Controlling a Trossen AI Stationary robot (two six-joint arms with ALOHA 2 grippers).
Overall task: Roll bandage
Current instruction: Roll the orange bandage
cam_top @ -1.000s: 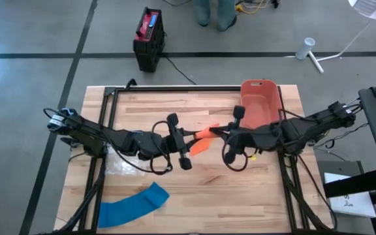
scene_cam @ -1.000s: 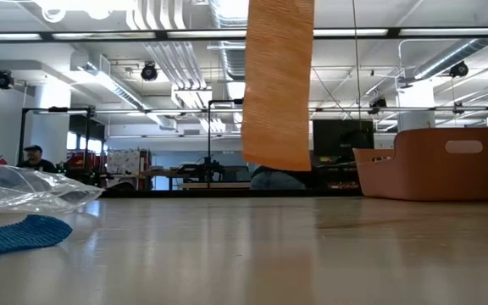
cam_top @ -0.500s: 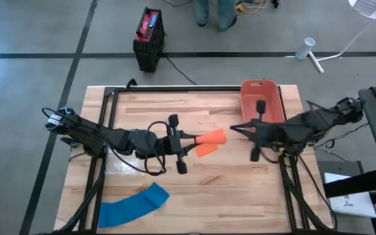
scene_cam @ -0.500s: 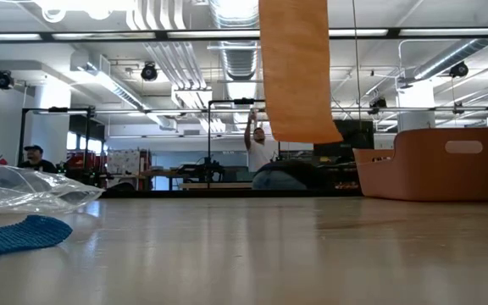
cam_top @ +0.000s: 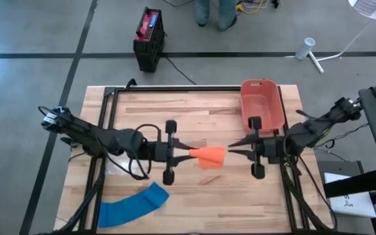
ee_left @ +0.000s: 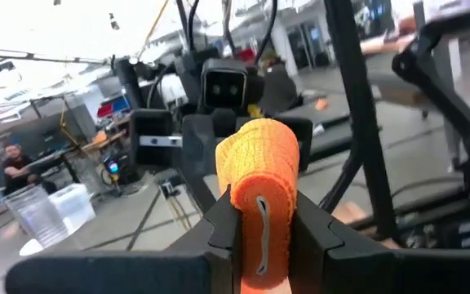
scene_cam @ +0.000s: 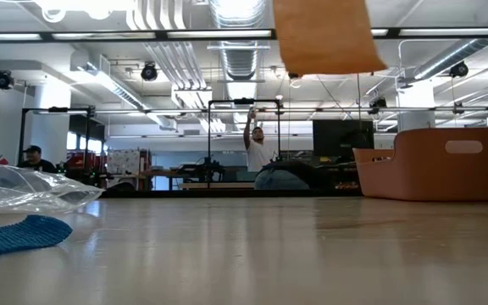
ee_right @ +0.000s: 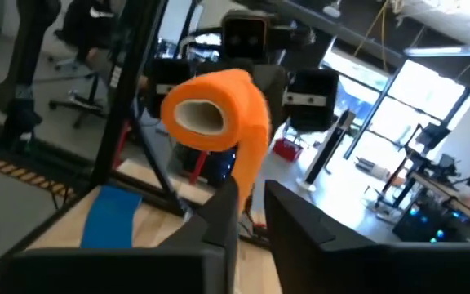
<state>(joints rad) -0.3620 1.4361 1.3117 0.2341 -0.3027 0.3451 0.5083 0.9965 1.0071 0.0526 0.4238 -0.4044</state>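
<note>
low view: orange bandage cut off at top | holder unseen

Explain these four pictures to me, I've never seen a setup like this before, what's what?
Two dark robot arms work at a wooden table. One picture looks straight down, one looks level across the tabletop, and two come from cameras on the wrists. The left gripper is shut on an orange roll of bandage, held up in the air. The right gripper faces the roll with its fingers slightly apart, gripping nothing. On the table lie a blue bandage strip, a crumpled clear plastic bag and an orange-red plastic bin.
</note>
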